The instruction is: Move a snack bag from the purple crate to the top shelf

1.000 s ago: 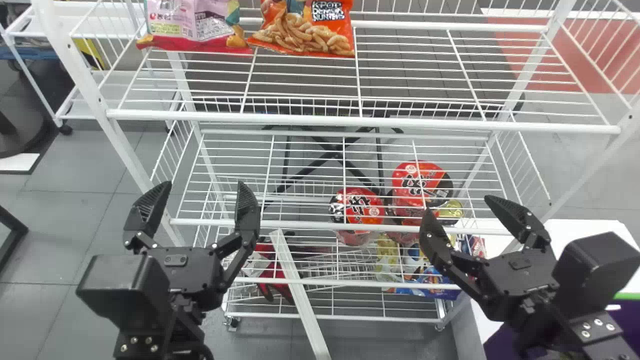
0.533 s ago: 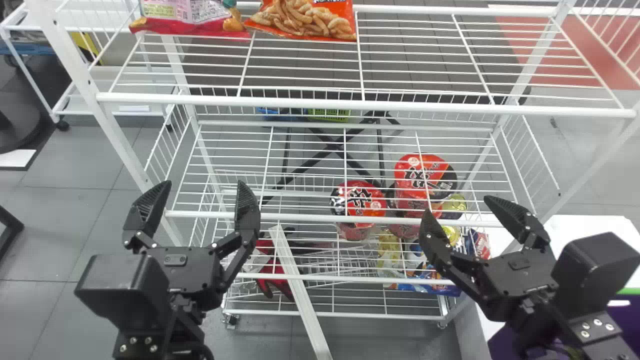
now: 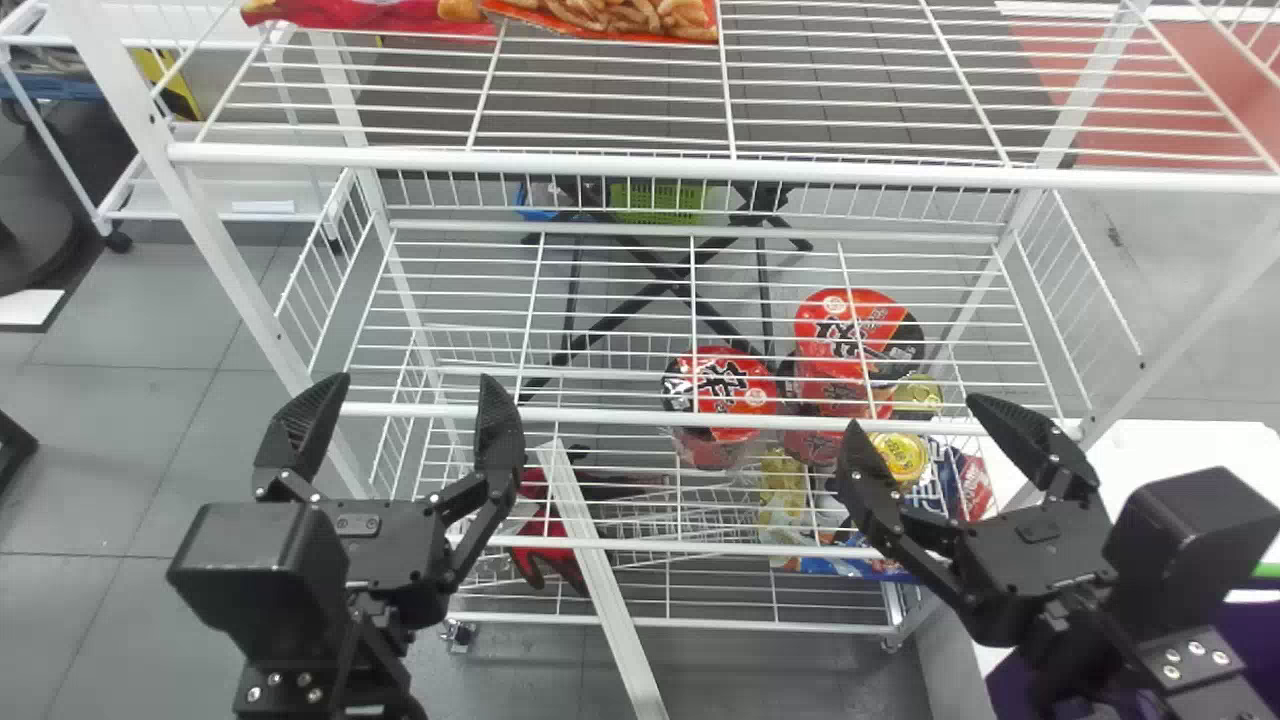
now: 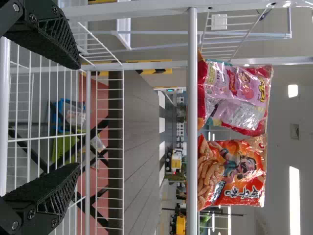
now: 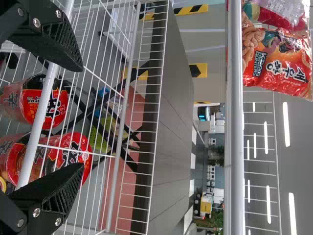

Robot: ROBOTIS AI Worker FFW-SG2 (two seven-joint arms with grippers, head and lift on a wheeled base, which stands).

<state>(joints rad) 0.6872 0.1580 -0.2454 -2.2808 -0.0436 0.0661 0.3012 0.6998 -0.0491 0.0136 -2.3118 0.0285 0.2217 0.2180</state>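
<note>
Your left gripper (image 3: pixel 414 380), lower left of the head view: jaws wide open, empty. Your right gripper (image 3: pixel 913 412), lower right: same. Glossy orange snack bag (image 3: pixel 630 18) and pink-and-red snack bag (image 3: pixel 370 14) sit upper left on the white wire shelf (image 3: pixel 640 163). Purple crate (image 3: pixel 1260 640): lower right edge.

Grey tile floor (image 3: pixel 130 450), thin dark joints; red patch (image 3: pixel 1170 90) far right. White cart (image 3: pixel 200 214) upper left, on dark casters. Below it, round dark base (image 3: pixel 30 235) at left edge, white plate (image 3: pixel 30 305) beside it on floor. Mid-back: crossed black legs (image 3: pixel 678 280), green basket (image 3: pixel 655 200) and blue basket (image 3: pixel 535 200) near their top. White table (image 3: pixel 1150 450) at right. Farther off, black-yellow tape (image 5: pixel 198 70), yellow machine (image 5: pixel 206 203), green plants (image 5: pixel 215 223). Grey ceiling (image 4: pixel 283 147), long white lights (image 4: pixel 294 200) glowing, small square fitting (image 4: pixel 294 131).
</note>
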